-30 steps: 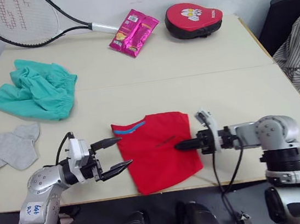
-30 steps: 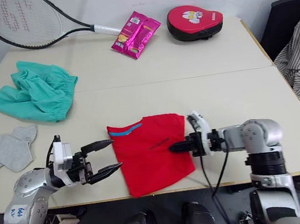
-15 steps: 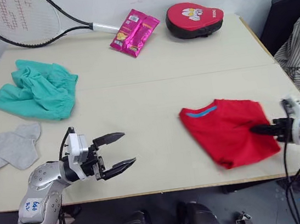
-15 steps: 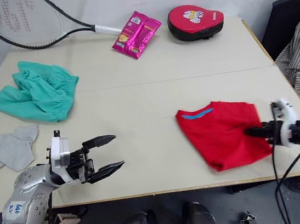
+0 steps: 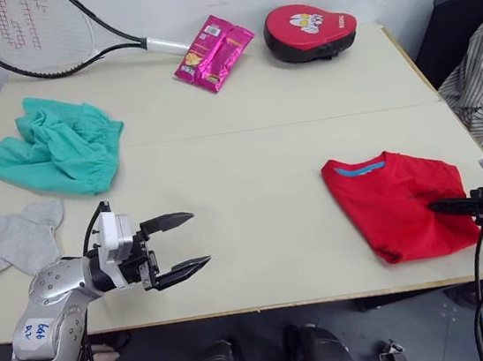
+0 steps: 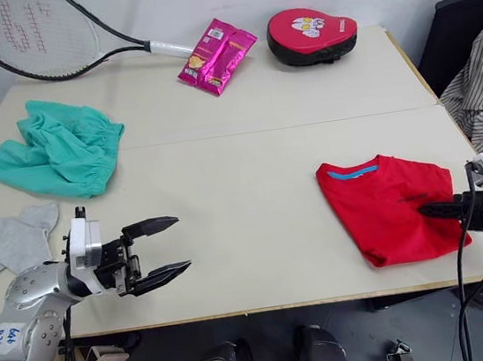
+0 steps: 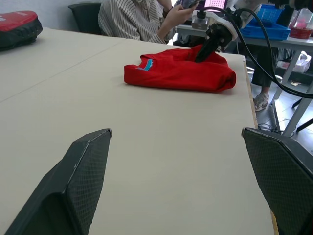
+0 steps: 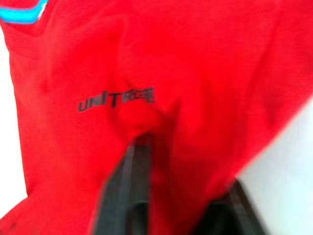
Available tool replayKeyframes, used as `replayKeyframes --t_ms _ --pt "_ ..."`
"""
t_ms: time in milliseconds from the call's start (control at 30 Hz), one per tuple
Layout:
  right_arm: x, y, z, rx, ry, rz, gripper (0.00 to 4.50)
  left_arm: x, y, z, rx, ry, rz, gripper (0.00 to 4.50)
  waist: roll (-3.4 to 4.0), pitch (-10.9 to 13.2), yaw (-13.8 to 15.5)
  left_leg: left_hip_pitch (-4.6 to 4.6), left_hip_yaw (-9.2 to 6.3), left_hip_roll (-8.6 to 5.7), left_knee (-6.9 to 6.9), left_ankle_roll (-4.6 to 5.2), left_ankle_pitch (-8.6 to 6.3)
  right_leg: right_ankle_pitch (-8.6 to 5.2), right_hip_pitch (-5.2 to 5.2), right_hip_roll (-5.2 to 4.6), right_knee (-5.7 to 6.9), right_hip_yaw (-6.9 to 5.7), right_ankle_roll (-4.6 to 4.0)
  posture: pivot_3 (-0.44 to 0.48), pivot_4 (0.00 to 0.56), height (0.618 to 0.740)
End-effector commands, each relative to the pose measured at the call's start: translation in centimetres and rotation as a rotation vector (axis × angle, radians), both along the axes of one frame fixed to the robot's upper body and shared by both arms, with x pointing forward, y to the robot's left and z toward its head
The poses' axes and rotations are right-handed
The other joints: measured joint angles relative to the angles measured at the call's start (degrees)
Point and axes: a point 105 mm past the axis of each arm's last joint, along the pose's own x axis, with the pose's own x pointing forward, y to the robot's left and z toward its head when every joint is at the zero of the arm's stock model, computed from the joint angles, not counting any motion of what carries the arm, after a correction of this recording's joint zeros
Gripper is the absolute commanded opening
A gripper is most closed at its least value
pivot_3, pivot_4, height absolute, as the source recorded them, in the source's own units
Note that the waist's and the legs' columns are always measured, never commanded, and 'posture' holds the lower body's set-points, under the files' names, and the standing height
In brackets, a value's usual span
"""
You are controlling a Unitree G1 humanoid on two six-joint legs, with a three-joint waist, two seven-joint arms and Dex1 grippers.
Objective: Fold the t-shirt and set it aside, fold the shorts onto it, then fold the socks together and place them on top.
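Head views first: my right fingers [image 6: 434, 208] are starting to open on the folded t-shirt [image 6: 386, 208], a compact red bundle at the right end of the tabletop [image 6: 247, 157], its far fold close to the front right edge. My left fingers [image 6: 168, 244] hang spread wide with nothing between them, low over bare tabletop near the front edge. So step 1 of 3 looks nearly done: shirt folded, being set aside, not yet let go. The shorts [image 6: 56, 157] lie crumpled well beyond my left fingers, the socks [image 6: 11, 239] just outboard of my left wrist, both unfolded. Between my 2 sets of fingers the tabletop is open, plenty of room to work. Racket [image 6: 31, 39], pink packets [image 6: 217, 55] and red pad [image 6: 312, 34] sit along the far edge, out of the way.

Left wrist view: fingers [image 7: 80, 171] splayed, shirt straight ahead, a seated person [image 7: 142, 19] beyond the tabletop's end.

Right wrist view: red cloth bunched between my slightly open fingers [image 8: 134, 183].
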Motion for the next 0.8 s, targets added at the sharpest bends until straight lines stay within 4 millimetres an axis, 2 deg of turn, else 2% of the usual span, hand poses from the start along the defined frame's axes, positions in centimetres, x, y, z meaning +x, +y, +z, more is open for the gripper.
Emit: replayKeyframes --t_ms 33,133,233,267,367,467,533,600,700,800 --pt "-1.5 -3.2 1.4 -0.219 -0.022 0.000 2.40 -0.6 1.2 0.7 0.027 -0.021 0.021 4.50 0.05 0.0 0.5 -0.02 0.00 -0.01 0.01 -0.03 -0.02 0.00 0.00 0.00 -0.01 -0.01 0.00 0.000 0.150 0.740" --pt "-1.9 -4.6 4.2 -0.344 -0.161 0.045 3.28 -0.9 2.8 0.7 0.041 0.008 0.077 4.50 0.25 0.2 0.8 -0.05 0.01 -0.06 0.02 -0.08 -0.10 -0.01 -0.02 -0.04 -0.06 0.00 0.02 0.000 0.150 0.740" --pt "-1.8 -3.7 7.4 -0.402 -0.418 0.166 4.29 -1.2 4.6 0.6 0.049 0.019 0.157 4.50 0.41 0.3 0.5 -0.04 0.05 -0.05 0.02 -0.10 -0.12 -0.01 -0.04 -0.02 -0.07 0.02 0.03 0.000 0.150 0.740" --pt "-1.9 -3.5 7.8 -0.411 -0.458 0.189 4.40 -1.2 4.9 0.6 0.051 0.016 0.171 4.50 0.47 0.3 0.2 -0.03 0.06 -0.03 0.00 -0.12 -0.13 -0.01 -0.04 0.01 -0.07 0.02 0.03 0.000 0.150 0.740" --pt "-2.0 0.3 8.8 -0.548 -0.710 0.446 4.40 -1.1 8.0 0.5 0.052 -0.020 0.357 4.50 0.45 0.3 -0.2 0.02 0.05 0.15 -0.03 -0.25 -0.14 -0.03 -0.03 0.19 -0.08 0.03 0.02 0.000 0.150 0.740" --pt "-1.4 6.8 8.1 -0.546 -1.004 0.645 4.40 -2.5 12.6 -0.8 0.081 -0.025 0.602 4.50 0.32 0.3 -0.9 0.06 0.05 0.38 -0.04 -0.43 -0.14 -0.04 -0.02 0.50 -0.12 0.09 0.00 0.000 0.150 0.740" --pt "-1.7 10.0 7.3 -0.535 -1.118 0.731 4.40 -3.6 14.8 -1.4 0.088 -0.015 0.738 4.50 0.30 0.4 -1.5 0.06 0.05 0.60 -0.03 -0.59 -0.17 -0.05 -0.01 0.73 -0.18 0.09 -0.03 0.000 0.150 0.740" --pt "-1.8 12.2 6.2 -0.510 -1.160 0.786 4.40 -4.9 16.8 -1.9 0.084 0.012 0.866 4.50 0.37 0.5 -1.3 0.04 0.04 0.63 -0.01 -0.61 -0.18 -0.07 -0.04 0.75 -0.16 0.10 -0.09 0.000 0.150 0.740" --pt "-1.0 14.6 6.3 -0.406 -1.252 0.697 4.40 -7.4 19.4 -2.6 0.075 0.058 1.028 4.50 0.25 0.5 -1.1 0.01 0.02 0.61 0.03 -0.58 -0.21 -0.08 -0.08 0.71 -0.13 0.13 -0.20 0.000 0.150 0.740" --pt "-1.8 17.1 4.9 -0.384 -1.299 0.801 4.40 -9.9 22.2 -3.0 0.061 0.068 1.242 4.50 0.21 0.4 -1.0 0.01 0.01 0.59 0.08 -0.53 -0.26 -0.10 -0.07 0.64 -0.13 0.16 -0.29 0.000 0.150 0.740"
